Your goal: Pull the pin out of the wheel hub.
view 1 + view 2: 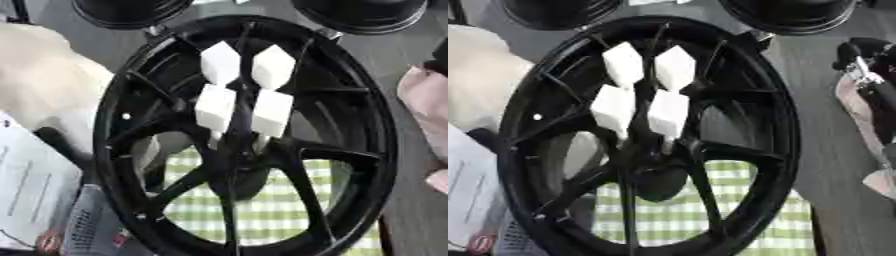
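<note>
Wheel [245, 135] lying flat, black, filling view; four white blocks [216, 106] at hub. Dark hand [868, 65] at right edge, apart; fingers' state: cannot tell.

Workshop: black wheel rim [245, 135], more rims [785, 15] behind.

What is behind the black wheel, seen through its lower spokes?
Through the wheel gaps shows a green-and-white checked cloth. The spokes and hub cover part of it.
</note>
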Motion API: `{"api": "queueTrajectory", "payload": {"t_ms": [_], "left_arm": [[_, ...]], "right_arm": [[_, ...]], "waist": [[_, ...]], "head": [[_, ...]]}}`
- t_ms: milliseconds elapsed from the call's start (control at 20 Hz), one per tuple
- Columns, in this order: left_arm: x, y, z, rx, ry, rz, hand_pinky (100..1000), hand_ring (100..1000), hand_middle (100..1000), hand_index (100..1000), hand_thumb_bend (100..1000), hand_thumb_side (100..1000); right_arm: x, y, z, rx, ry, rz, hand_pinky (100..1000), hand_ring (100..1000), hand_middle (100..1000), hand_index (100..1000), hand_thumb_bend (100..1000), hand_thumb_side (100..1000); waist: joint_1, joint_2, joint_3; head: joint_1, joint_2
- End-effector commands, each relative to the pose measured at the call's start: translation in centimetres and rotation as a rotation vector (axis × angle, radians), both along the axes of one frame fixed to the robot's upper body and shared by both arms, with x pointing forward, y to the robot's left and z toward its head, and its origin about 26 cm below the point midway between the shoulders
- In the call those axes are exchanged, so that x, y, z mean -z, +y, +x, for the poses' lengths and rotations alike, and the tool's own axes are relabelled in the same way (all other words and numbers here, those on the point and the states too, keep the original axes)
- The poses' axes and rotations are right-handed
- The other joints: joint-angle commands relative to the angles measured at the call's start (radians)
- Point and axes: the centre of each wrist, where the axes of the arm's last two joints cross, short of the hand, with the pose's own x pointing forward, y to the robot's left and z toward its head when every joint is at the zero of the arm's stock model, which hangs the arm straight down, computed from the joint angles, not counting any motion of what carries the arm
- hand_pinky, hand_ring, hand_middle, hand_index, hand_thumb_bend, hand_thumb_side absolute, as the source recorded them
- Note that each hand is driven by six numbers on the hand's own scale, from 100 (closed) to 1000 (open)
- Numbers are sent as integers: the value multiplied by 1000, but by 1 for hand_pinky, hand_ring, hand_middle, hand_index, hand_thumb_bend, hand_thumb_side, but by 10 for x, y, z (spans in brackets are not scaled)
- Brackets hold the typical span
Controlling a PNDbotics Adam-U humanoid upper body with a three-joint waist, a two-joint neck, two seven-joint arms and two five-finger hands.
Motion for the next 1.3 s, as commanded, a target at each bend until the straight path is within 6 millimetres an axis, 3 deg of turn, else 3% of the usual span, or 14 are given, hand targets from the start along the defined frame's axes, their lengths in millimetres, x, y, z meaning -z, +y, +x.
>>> {"api": "queueTrajectory", "payload": {"t_ms": [50,350,550,1000,1300], "left_arm": [[-8,0,-3,2,-23,20,612,662,505,687,798,495],[-9,0,-3,1,-24,24,612,662,506,687,798,495],[-8,1,-3,1,-20,27,612,662,506,687,797,495],[-7,3,-3,1,-5,53,611,662,506,687,797,494],[-7,3,-3,6,5,66,611,662,505,687,797,493]], "right_arm": [[-14,-2,-3,-4,-36,-35,874,661,613,733,441,406],[-24,-1,-2,-16,-60,-56,873,661,613,733,436,405],[-50,3,-3,-53,-112,-163,869,665,616,736,424,401],[-127,56,-29,-253,-289,-669,845,702,649,759,430,436],[-157,74,-36,-315,-370,-1006,840,723,670,770,447,415]], "waist": [[-1,-27,0],[-6,-25,3],[-11,-26,5],[-28,-44,9],[-37,-51,19]], "head": [[0,-6],[-1,-10],[-3,-10],[-4,2],[-13,7]]}}
